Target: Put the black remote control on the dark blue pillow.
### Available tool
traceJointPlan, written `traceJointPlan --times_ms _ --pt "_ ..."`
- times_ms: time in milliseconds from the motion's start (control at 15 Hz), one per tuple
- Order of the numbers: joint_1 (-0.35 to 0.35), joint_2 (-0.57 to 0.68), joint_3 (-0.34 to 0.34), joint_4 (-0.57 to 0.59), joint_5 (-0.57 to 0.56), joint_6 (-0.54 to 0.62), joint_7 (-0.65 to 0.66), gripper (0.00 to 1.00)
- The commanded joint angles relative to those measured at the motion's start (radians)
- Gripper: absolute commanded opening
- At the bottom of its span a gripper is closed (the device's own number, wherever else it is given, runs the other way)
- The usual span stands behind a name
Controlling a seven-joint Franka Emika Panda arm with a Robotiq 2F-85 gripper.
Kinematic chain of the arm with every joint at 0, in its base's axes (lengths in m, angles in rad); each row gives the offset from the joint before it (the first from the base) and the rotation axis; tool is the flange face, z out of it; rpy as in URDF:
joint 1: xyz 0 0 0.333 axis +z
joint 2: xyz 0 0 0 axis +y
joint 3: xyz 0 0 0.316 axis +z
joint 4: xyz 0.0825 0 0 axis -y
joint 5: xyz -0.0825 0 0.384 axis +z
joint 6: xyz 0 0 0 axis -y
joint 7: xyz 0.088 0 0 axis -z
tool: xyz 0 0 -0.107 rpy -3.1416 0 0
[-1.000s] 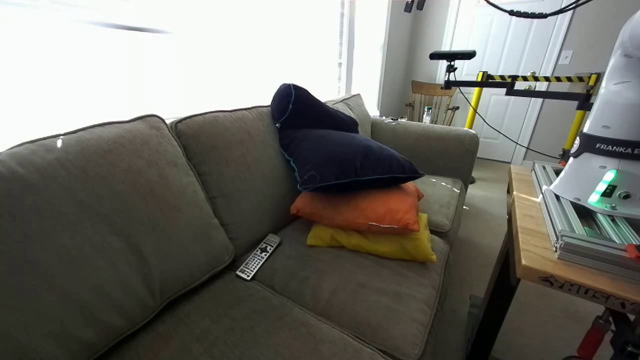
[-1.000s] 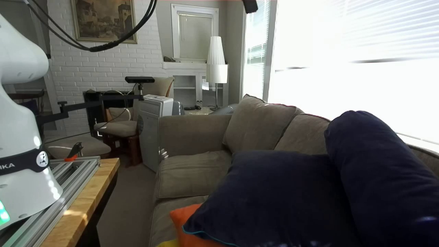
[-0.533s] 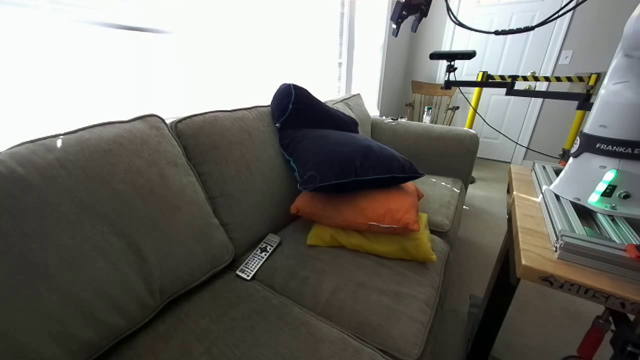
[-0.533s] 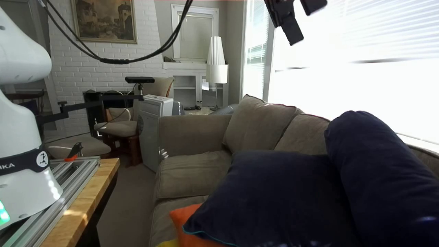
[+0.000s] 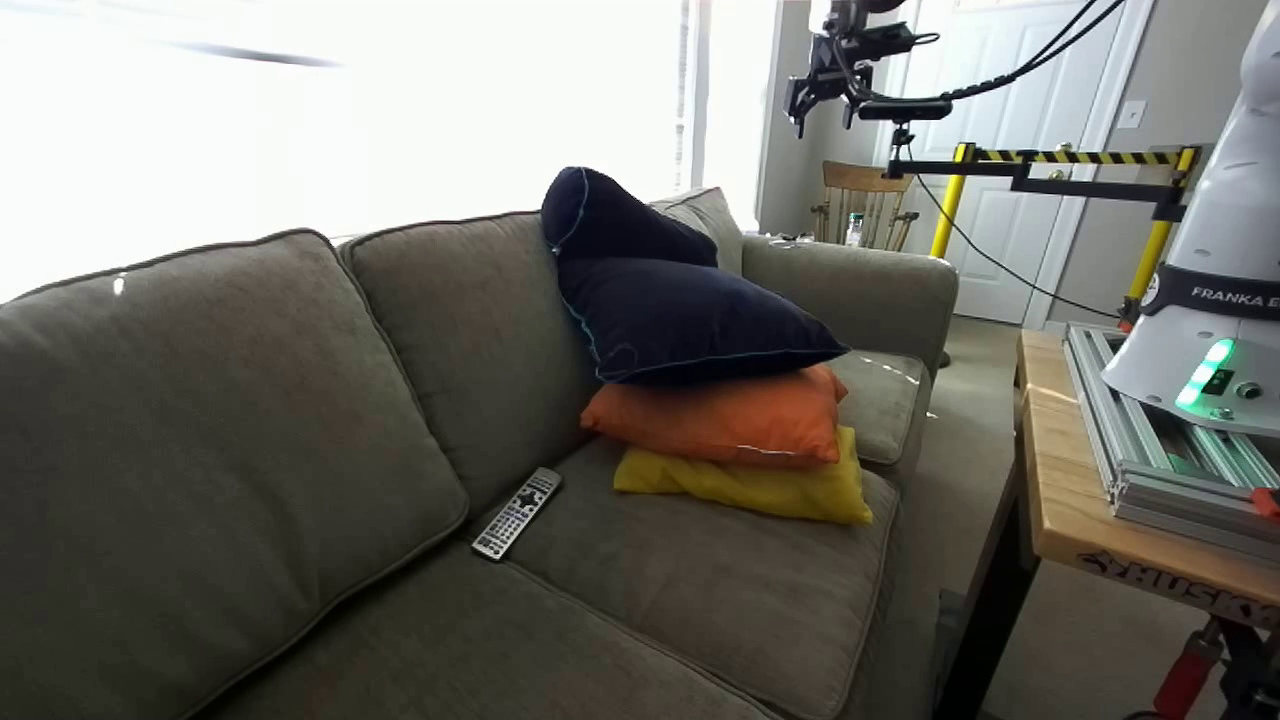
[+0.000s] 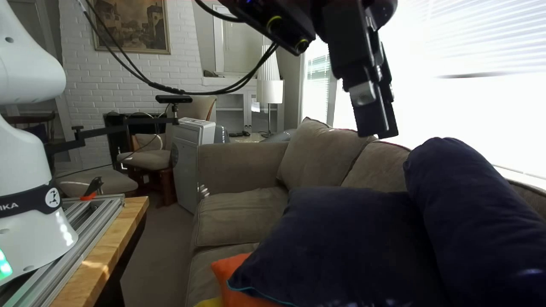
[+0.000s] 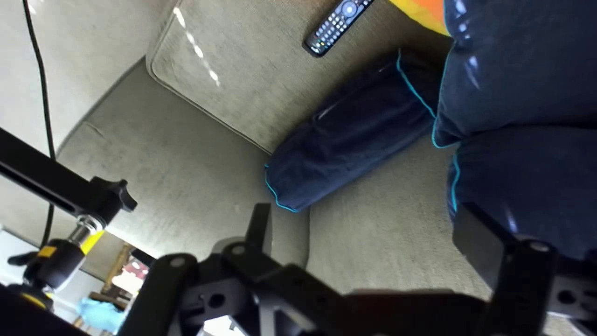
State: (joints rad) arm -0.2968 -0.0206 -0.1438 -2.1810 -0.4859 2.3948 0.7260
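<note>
The black remote control (image 7: 336,27) lies on the seat at the top of the wrist view, near a yellow and orange corner. It is out of sight in both exterior views. Several dark blue pillows show. One (image 7: 350,135) lies rumpled on the seat beside the remote. Another (image 7: 517,70), also in an exterior view (image 5: 700,315), tops a stack. A third (image 7: 527,182) leans on the backrest, also in an exterior view (image 6: 469,213). I cannot tell which is meant. My gripper (image 7: 364,207) is open and empty, high above the sofa in both exterior views (image 5: 823,122) (image 6: 377,128).
The orange pillow (image 5: 720,415) and yellow pillow (image 5: 750,485) lie under the stacked navy pillow. A silver-faced remote (image 5: 517,513) lies on the near seat. The sofa arm (image 5: 850,290), a camera bracket (image 7: 60,186) and the robot's table (image 5: 1070,460) are nearby.
My gripper has come down from above the picture's top edge into both exterior views, its cable dropping with it. The pillows and the silver-faced remote have not moved.
</note>
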Motion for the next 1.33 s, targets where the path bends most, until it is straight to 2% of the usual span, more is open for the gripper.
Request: traceJointPlan --times_ms 0,133,333,600,800,1067,1133,1200,1267 --pt "0.007 0.116 -0.059 0.078 -0.035 -0.006 0.179 1.00" --pt "0.014 0.171 -0.097 0.093 -0.050 0.027 0.285 1.00" --pt "0.051 0.259 -0.146 0.123 -0.104 0.002 0.452 1.00" --pt "0.111 0.327 -0.156 0.133 -0.076 -0.018 0.519 1.00" --pt "0.150 0.377 -0.182 0.140 -0.108 0.014 0.622 1.00" --pt "0.171 0.453 -0.215 0.188 -0.082 -0.072 0.667 1.00" --pt "0.163 0.469 -0.214 0.201 -0.057 -0.093 0.650 0.75" --pt "0.164 0.492 -0.217 0.229 -0.031 -0.161 0.660 0.72" --pt "0.163 0.509 -0.220 0.251 -0.009 -0.216 0.673 0.93"
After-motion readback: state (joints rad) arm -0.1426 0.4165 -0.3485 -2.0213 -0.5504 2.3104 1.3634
